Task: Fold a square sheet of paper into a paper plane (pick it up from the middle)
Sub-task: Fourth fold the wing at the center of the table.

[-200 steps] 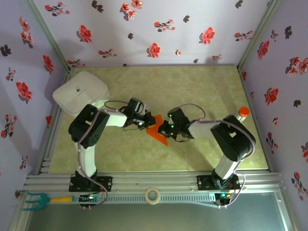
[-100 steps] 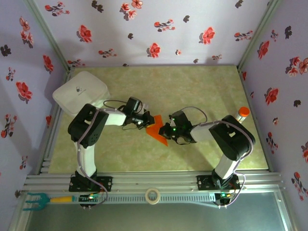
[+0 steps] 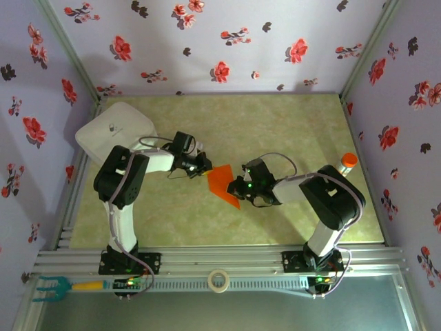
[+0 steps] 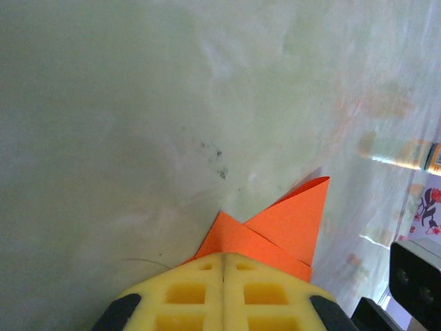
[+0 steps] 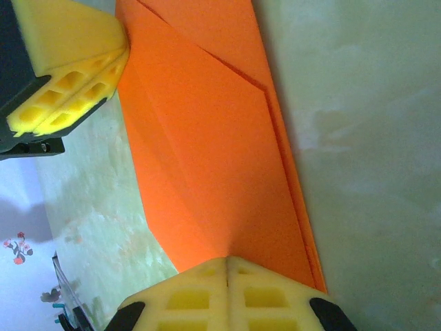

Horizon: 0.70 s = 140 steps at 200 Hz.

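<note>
Top external: arms bent inward, left pincer [image 3: 204, 165] and right pincer [image 3: 237, 189] both closed on the creased orange sheet [image 3: 221, 181]

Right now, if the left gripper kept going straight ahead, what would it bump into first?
Probably the orange paper, right at the left gripper's fingertips; the right gripper rests at its far end.
</note>
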{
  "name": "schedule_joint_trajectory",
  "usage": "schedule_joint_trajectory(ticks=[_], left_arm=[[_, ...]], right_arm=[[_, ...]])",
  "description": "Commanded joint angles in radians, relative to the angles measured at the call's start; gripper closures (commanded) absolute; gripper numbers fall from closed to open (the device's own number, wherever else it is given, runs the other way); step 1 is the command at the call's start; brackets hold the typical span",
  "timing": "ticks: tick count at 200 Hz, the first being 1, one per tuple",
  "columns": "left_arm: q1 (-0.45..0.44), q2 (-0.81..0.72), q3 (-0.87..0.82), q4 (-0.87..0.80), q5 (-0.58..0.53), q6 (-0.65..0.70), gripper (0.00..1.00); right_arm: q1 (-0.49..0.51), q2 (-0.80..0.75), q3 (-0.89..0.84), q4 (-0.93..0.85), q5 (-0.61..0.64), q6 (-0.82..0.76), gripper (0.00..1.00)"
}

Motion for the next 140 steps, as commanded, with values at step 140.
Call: schedule_joint_trajectory(ticks=[140], left_arm=[[-0.138,-0.084,-0.048,0.056,-0.069,-0.063,0.90]], right_arm=[[0.000,0.031,-0.047,-0.184,0.031,-0.025,1.00]])
